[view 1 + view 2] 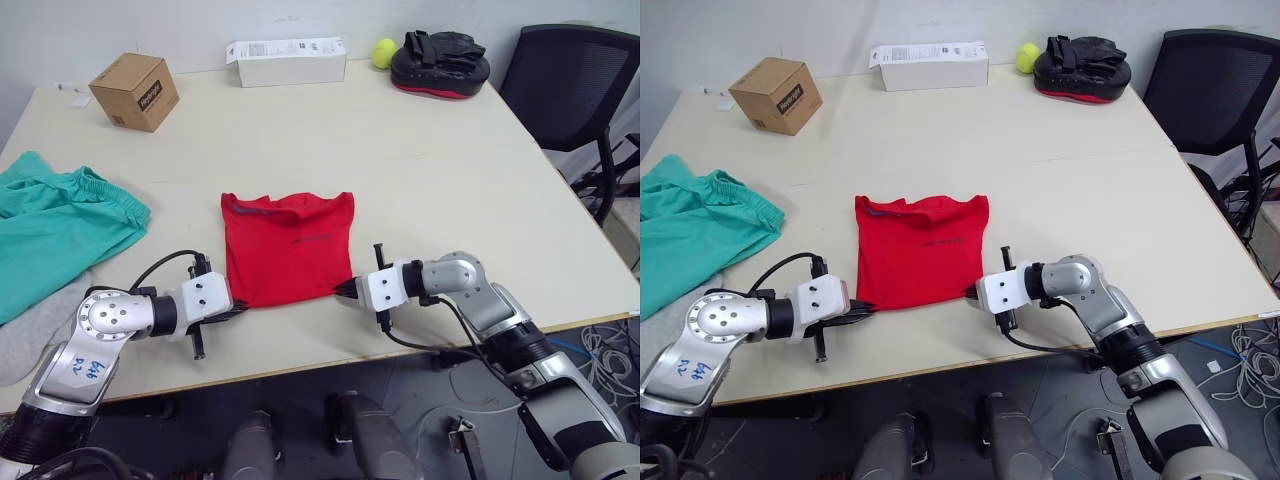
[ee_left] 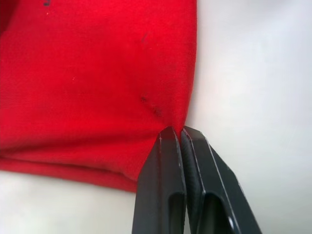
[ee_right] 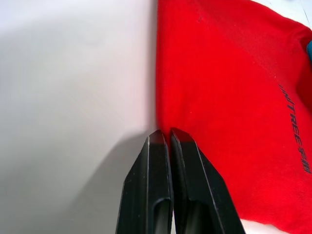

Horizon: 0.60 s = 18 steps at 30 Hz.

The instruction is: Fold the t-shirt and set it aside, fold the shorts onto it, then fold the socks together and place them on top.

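1. Both pincers sit low in frame: I see my left pincer [image 1: 236, 309] pinching the t-shirt [image 1: 288, 248] at its lower left corner.
2. Right pincer [image 1: 345, 291] is clamped on its lower right corner.
3. T-shirt lies centre on the table [image 1: 420, 170]; shorts [image 1: 55, 228] at left.

Office: table [image 1: 420, 170], swivel chair [image 1: 570, 80]

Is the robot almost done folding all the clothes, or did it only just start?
Just started. The red t-shirt already has its sleeves tucked in, lying as a neat rectangle. Right now the left gripper and right gripper each pinch a near corner of it, likely to pull it flat. Still waiting: the teal shorts, crumpled at the table's left, and the grey socks beside them.
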### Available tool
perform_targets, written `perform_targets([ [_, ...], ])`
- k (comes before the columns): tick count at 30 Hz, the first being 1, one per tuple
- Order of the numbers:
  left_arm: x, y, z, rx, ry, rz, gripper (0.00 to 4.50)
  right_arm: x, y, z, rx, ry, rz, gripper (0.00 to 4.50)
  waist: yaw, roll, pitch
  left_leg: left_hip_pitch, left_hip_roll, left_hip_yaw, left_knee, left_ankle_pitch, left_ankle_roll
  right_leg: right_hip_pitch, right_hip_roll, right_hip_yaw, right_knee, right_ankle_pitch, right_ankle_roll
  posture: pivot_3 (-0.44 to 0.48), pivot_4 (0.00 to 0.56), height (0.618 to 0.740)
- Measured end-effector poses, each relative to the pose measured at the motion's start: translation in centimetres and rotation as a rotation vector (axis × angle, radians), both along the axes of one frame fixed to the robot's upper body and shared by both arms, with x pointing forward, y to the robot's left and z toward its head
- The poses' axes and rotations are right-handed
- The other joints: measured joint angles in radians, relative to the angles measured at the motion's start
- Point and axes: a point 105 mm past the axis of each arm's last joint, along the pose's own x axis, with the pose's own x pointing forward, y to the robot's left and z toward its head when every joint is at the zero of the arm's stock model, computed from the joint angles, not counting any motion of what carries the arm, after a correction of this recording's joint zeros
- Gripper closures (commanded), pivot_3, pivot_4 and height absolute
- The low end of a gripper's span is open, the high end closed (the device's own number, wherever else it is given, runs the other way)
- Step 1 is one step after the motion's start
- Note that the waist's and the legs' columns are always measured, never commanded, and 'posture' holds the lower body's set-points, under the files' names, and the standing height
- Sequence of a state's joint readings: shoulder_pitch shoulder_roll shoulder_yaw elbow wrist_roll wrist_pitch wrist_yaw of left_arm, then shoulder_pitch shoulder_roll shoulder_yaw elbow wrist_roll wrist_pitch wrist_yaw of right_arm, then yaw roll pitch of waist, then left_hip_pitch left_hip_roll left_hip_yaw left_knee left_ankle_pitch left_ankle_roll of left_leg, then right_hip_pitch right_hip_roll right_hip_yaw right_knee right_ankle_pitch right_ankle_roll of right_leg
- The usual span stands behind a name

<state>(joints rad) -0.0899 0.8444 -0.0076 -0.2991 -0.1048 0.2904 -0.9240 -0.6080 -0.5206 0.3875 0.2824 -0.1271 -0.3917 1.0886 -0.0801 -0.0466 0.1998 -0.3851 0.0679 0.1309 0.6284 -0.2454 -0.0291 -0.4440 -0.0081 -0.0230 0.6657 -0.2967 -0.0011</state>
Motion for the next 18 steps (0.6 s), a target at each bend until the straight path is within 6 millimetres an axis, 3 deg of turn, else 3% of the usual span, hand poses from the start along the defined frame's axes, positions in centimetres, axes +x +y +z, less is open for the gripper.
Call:
perform_targets([
  [3,-0.6,0.0,-0.2,-0.037,0.033,0.015,4.46,-0.7,-0.2,0.1,0.004,0.025,0.021,4.5,0.0,0.0,0.0,0.0,0.0,0.0,-0.001,0.0,0.0,0.0,0.0,0.0,-0.001,0.0,0.0,0.0,0.15,0.74],
  [7,-3.7,0.0,-0.8,-0.05,0.132,-0.04,4.46,-3.6,-1.0,0.1,-0.003,0.123,0.123,4.5,-0.001,0.0,0.0,-0.001,0.001,0.0,-0.001,-0.002,0.0,0.0,0.0,0.0,-0.003,-0.001,0.0,0.0,0.15,0.74],
  [13,-6.3,0.4,-1.5,-0.045,0.223,-0.072,4.46,-6.7,-1.3,0.0,0.026,0.28,0.167,4.5,0.004,0.0,0.0,0.0,0.0,-0.001,0.001,-0.003,0.002,0.001,0.0,0.0,-0.004,-0.001,-0.001,0.0,0.15,0.74],
  [17,-6.5,0.2,-1.6,-0.054,0.227,-0.052,4.46,-6.8,-1.5,-0.6,0.038,0.289,0.122,4.5,0.007,0.0,0.0,0.0,-0.001,-0.001,0.001,-0.002,0.004,0.001,0.0,0.001,-0.005,-0.002,-0.001,0.0,0.15,0.74],
  [18,-6.4,0.2,-1.6,-0.073,0.224,-0.035,4.26,-6.7,-1.5,-0.7,0.039,0.296,0.105,4.5,0.007,0.0,0.0,0.0,-0.001,-0.001,0.001,-0.002,0.004,0.001,0.0,0.001,-0.006,-0.002,-0.001,0.0,0.15,0.74],
])
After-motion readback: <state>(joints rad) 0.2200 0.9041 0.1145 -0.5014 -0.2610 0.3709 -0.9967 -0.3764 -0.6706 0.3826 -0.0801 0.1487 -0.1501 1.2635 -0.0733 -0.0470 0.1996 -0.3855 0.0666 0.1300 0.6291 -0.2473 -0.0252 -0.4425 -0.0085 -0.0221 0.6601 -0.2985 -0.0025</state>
